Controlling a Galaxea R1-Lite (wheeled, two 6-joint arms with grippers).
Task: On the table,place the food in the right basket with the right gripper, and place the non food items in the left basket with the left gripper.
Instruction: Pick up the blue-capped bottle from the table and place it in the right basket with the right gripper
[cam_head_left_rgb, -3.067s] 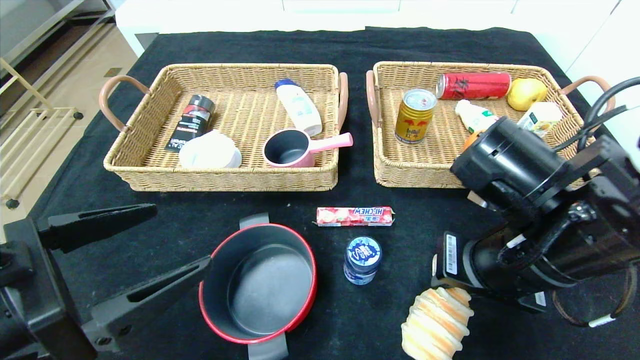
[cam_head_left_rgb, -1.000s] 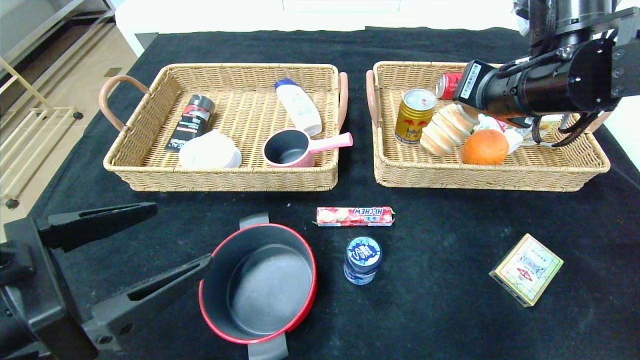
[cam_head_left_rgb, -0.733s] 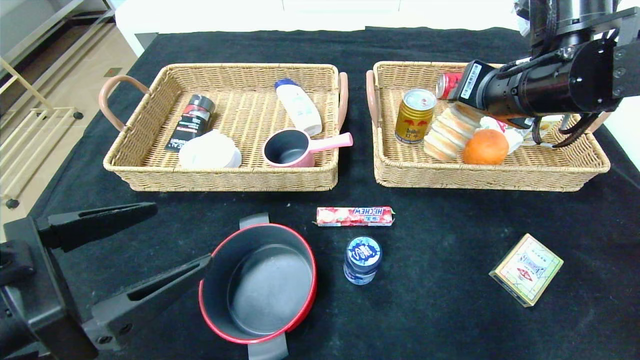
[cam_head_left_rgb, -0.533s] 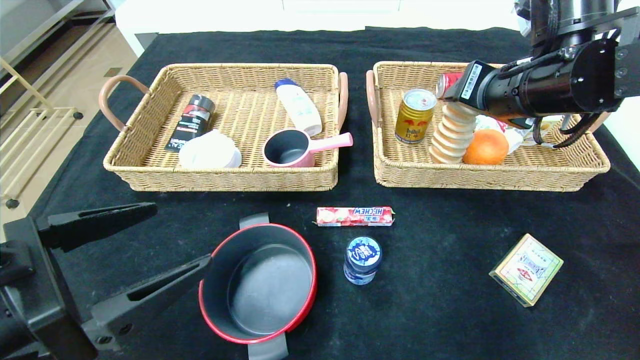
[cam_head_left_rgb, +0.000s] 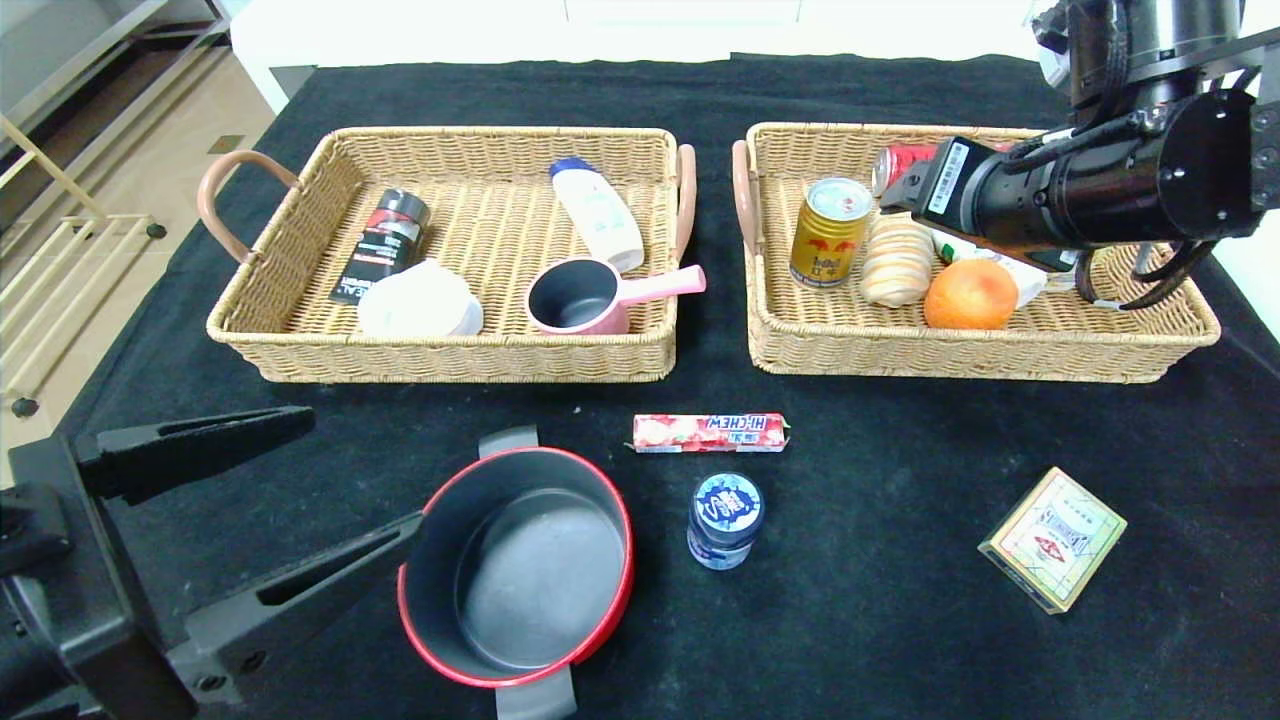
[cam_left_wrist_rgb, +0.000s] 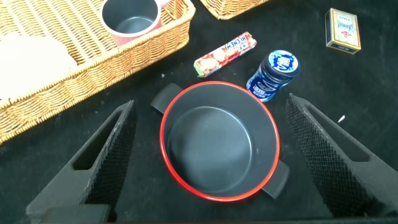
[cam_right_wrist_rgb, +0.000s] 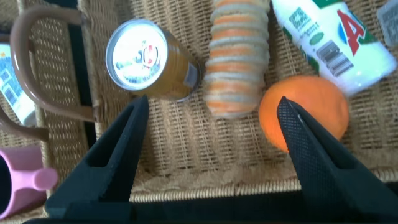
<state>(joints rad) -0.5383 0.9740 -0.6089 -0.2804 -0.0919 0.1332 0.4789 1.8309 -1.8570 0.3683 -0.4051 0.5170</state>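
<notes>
The striped bread roll (cam_head_left_rgb: 896, 261) lies in the right basket (cam_head_left_rgb: 980, 352) between the gold can (cam_head_left_rgb: 828, 231) and the orange (cam_head_left_rgb: 970, 294); it also shows in the right wrist view (cam_right_wrist_rgb: 236, 68). My right gripper (cam_right_wrist_rgb: 211, 155) is open and empty just above it, the arm reaching over the basket (cam_head_left_rgb: 1060, 190). My left gripper (cam_head_left_rgb: 255, 505) is open at the near left, its fingers on either side of the red-rimmed black pot (cam_head_left_rgb: 520, 566), also in the left wrist view (cam_left_wrist_rgb: 219, 142). On the cloth lie a Hi-Chew candy stick (cam_head_left_rgb: 710, 432), a blue-capped bottle (cam_head_left_rgb: 724, 518) and a card box (cam_head_left_rgb: 1052, 537).
The left basket (cam_head_left_rgb: 450, 355) holds a dark can (cam_head_left_rgb: 383, 243), a white bowl (cam_head_left_rgb: 420, 300), a pink mug (cam_head_left_rgb: 590, 294) and a white bottle (cam_head_left_rgb: 598, 212). The right basket also holds a red can (cam_head_left_rgb: 900, 160) and a white bottle (cam_right_wrist_rgb: 339, 40).
My right gripper carried the bread roll from the near table into the right basket, lowered it and opened; the roll now lies flat beside the gold can. The left arm has not moved.
</notes>
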